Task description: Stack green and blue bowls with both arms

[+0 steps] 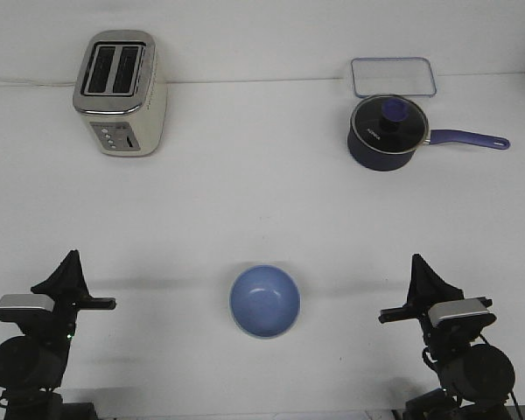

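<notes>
A periwinkle blue bowl (263,300) sits upright on the white table (262,210), near the front edge, midway between the two arms. A thin pale rim shows along its lower outer edge; I cannot tell whether that is the green bowl beneath it. No separate green bowl is in view. My left gripper (69,265) is at the front left, raised, and holds nothing. My right gripper (417,269) is at the front right, raised, and holds nothing. Both are well apart from the bowl. I see each gripper side-on, so the gap between the fingers is hidden.
A silver toaster (121,93) stands at the back left. A dark navy lidded saucepan (387,132) with its handle pointing right stands at the back right. A clear rectangular container (392,76) lies behind it.
</notes>
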You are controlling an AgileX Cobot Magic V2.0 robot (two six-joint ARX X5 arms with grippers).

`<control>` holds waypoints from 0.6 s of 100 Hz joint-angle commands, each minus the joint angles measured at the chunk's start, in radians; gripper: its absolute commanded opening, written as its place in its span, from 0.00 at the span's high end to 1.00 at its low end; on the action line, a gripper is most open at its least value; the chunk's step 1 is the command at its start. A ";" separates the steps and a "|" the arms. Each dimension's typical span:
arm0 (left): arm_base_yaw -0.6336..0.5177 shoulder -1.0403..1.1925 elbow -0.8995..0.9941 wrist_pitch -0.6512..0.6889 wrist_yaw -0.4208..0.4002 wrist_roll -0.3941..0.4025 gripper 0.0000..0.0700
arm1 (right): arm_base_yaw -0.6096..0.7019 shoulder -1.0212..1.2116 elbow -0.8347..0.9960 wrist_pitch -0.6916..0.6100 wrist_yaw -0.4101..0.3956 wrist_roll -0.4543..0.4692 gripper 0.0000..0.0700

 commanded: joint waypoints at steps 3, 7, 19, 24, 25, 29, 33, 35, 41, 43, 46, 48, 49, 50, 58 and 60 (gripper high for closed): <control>0.000 -0.010 0.004 -0.005 -0.002 0.000 0.98 | 0.003 0.003 0.000 0.011 0.003 -0.001 1.00; -0.003 -0.023 -0.008 -0.022 -0.002 0.003 0.98 | 0.003 0.003 0.000 0.011 0.003 -0.001 1.00; -0.010 -0.119 -0.121 0.003 -0.002 0.036 0.98 | 0.003 0.003 0.000 0.011 0.003 -0.001 1.00; -0.013 -0.167 -0.178 0.018 -0.001 0.033 0.98 | 0.003 0.003 0.000 0.011 0.003 -0.001 1.00; -0.013 -0.176 -0.188 0.019 -0.001 0.031 0.98 | 0.003 0.003 0.000 0.011 0.003 -0.001 1.00; -0.013 -0.212 -0.226 0.019 0.005 0.018 0.98 | 0.003 0.003 0.000 0.010 0.003 -0.001 1.00; -0.013 -0.247 -0.262 0.018 0.024 0.010 0.98 | 0.003 0.003 0.000 0.011 0.003 -0.001 1.00; -0.013 -0.262 -0.278 0.019 0.031 0.010 0.98 | 0.003 0.003 0.000 0.011 0.003 -0.001 1.00; -0.013 -0.292 -0.319 0.029 0.033 0.010 0.98 | 0.003 0.003 0.000 0.011 0.003 -0.001 1.00; -0.014 -0.288 -0.331 0.037 0.033 0.009 0.98 | 0.003 0.003 0.000 0.011 0.003 -0.001 1.00; -0.014 -0.288 -0.340 0.031 0.034 0.009 0.98 | 0.003 0.003 0.000 0.011 0.003 -0.001 1.00; -0.015 -0.288 -0.339 0.020 0.036 0.009 0.98 | 0.003 0.003 0.000 0.010 0.003 -0.001 1.00; -0.016 -0.288 -0.339 0.017 0.036 0.009 0.98 | 0.003 0.003 0.000 0.010 0.003 -0.001 1.00; -0.017 -0.288 -0.339 0.014 0.036 0.009 0.98 | 0.003 0.003 0.000 0.010 0.003 -0.001 1.00; -0.023 -0.289 -0.339 0.013 0.030 0.038 0.98 | 0.003 0.003 0.000 0.010 0.003 -0.001 1.00; -0.023 -0.289 -0.339 0.017 0.029 0.053 0.98 | 0.003 0.003 0.000 0.010 0.003 -0.001 1.00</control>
